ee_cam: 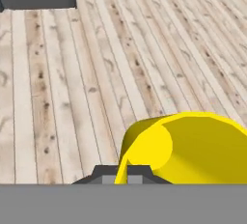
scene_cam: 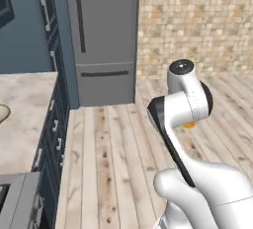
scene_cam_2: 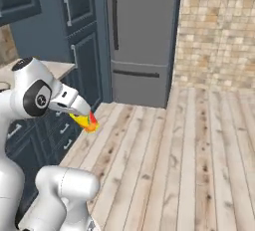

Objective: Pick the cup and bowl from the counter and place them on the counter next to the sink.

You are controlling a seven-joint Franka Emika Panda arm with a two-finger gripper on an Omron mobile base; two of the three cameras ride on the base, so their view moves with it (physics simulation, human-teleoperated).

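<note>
floor (scene_cam_2: 164,165): pale wooden planks with dark knots, running away from the robot toward the far wall; in the hand view the boards fill the space under the cup.
far wall (scene_cam: 197,20): small tan and beige bricks, meeting the floor at a low pale strip.
fridge (scene_cam: 101,35): tall grey unit with a dark upright handle on the upper door and a dark bar handle on the lower drawer, standing against the brick wall.
cabinets (scene_cam_2: 82,51): dark blue, with pale handles, tall beside the fridge and low under the counter.
counter (scene_cam: 24,119): beige marbled stone with a pale edge, at the left of the left base view, over the blue drawers.
bowl (scene_cam: 2,113): just a tan sliver at the left edge of the left base view, resting on the counter.
stove (scene_cam: 15,198): a grey edge at the lower left corner, next to the counter.
cup (scene_cam_2: 86,120): yellow with an orange-red tint, held in the air over the wooden floor, well apart from the counter; in the hand view it lies tilted on its side, open mouth toward the camera.
gripper (ee_cam: 128,171): jaws closed tight on the cup's rim, dark tips at the bottom of the hand view.
</note>
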